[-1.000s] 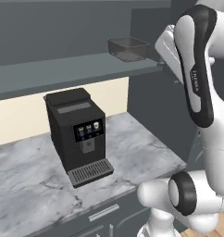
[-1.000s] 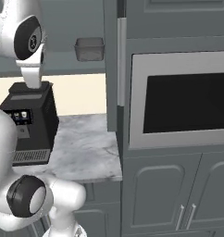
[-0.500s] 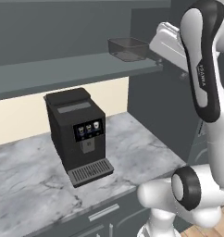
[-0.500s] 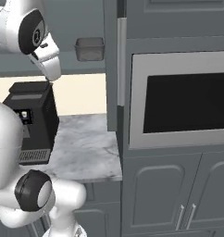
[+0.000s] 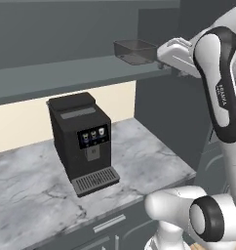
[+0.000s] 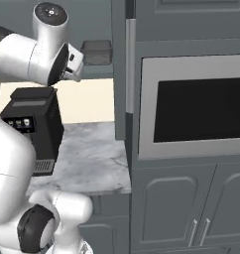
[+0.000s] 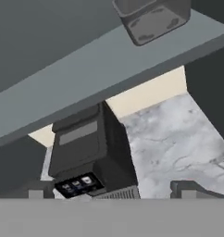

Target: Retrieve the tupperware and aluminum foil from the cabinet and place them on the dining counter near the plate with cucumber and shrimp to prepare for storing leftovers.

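Observation:
The tupperware [image 5: 135,51], a small dark grey tub with a flared rim, stands on the cabinet [image 5: 66,73] shelf near its right end. My gripper [image 5: 163,57] hovers just right of it at shelf height, a small gap away. From the right base the tupperware [image 6: 97,52] sits right of my gripper [image 6: 77,63]. In the hand view the tupperware [image 7: 153,18] is at the top on the shelf [image 7: 86,78], and my gripper [image 7: 111,192] is open with nothing between its fingertips [image 7: 35,193]. The aluminum foil, the dining counter and the cucumber are out of view.
A black coffee machine [image 5: 83,139] stands on the short marble counter [image 5: 149,156] under the shelf. A built-in oven [image 6: 196,104] and a tall grey panel [image 6: 129,64] stand to the right. Lower cabinets with handles [image 6: 194,230] are below.
The arm has swung its upper links lower, and the hand has shifted closer to the tupperware at shelf level. The tupperware has not moved.

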